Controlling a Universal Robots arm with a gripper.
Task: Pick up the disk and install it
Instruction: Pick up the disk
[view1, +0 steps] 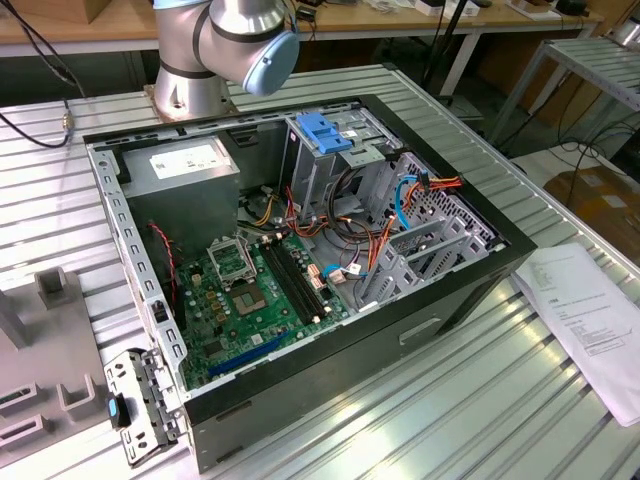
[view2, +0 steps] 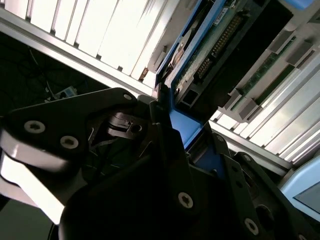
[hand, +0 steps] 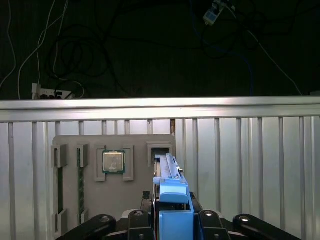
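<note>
Nearest my wrist cameras is the gripper (hand: 174, 212), jaws clenched on the blue rails of the disk (hand: 169, 172), which stands on edge between them. Its far end reaches a slot in the grey parts holder (hand: 135, 195) on the ribbed table (hand: 250, 165); whether it is clear of the slot I cannot tell. A processor chip (hand: 113, 162) lies in the holder nearby. The open computer case (view1: 450, 300) stands to the exterior view's right of that holder.

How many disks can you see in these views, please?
1. The disk sits edge-on in the pincer, by the grey holder plate in the first wrist view. Others may be hidden inside the drive cage in the exterior view.
</note>
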